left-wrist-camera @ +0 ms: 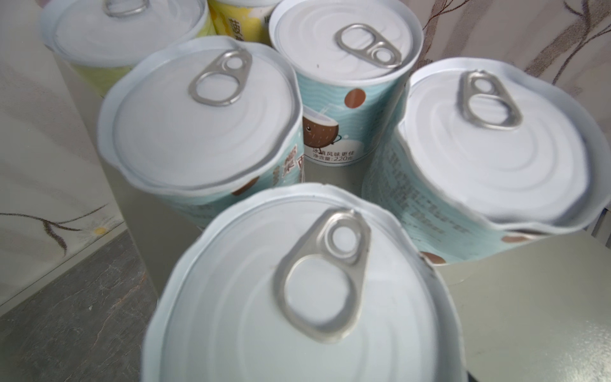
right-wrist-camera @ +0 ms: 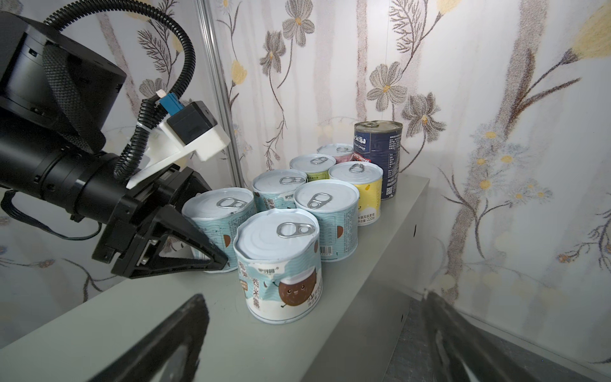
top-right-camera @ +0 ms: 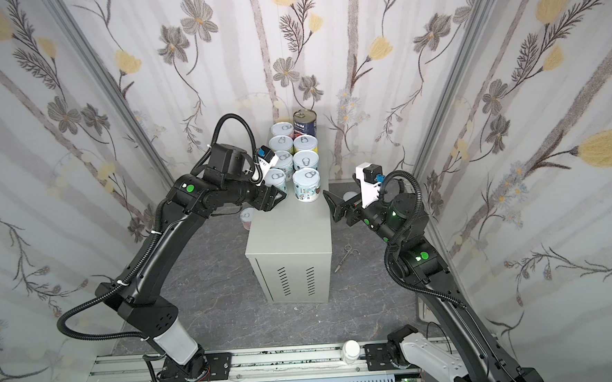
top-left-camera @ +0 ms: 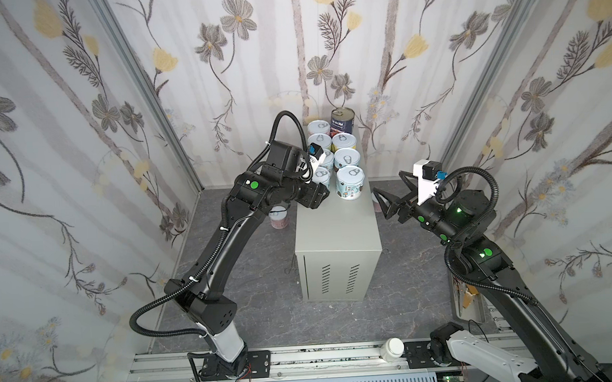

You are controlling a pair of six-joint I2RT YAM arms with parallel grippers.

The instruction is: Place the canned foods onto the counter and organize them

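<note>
Several canned foods stand in two rows at the far end of the counter [top-left-camera: 335,233], with the taller dark-blue tomato can [top-left-camera: 343,123] at the back. My left gripper [right-wrist-camera: 211,238] is opening at the front-left blue can [right-wrist-camera: 218,205], which stands on the counter; its lid [left-wrist-camera: 297,297] fills the left wrist view, and the far finger is hidden. The front-right blue can [right-wrist-camera: 281,264] stands beside it. My right gripper [top-left-camera: 387,182] hangs open and empty at the counter's right edge, facing the cans. A pink can [top-left-camera: 279,216] stands on the floor left of the counter.
Another can [top-right-camera: 349,196] sits on the floor right of the counter, behind my right gripper. Scissors [top-right-camera: 343,257] lie on the floor to the right. A white bottle [top-left-camera: 392,349] lies on the front rail. Flowered walls close in on three sides.
</note>
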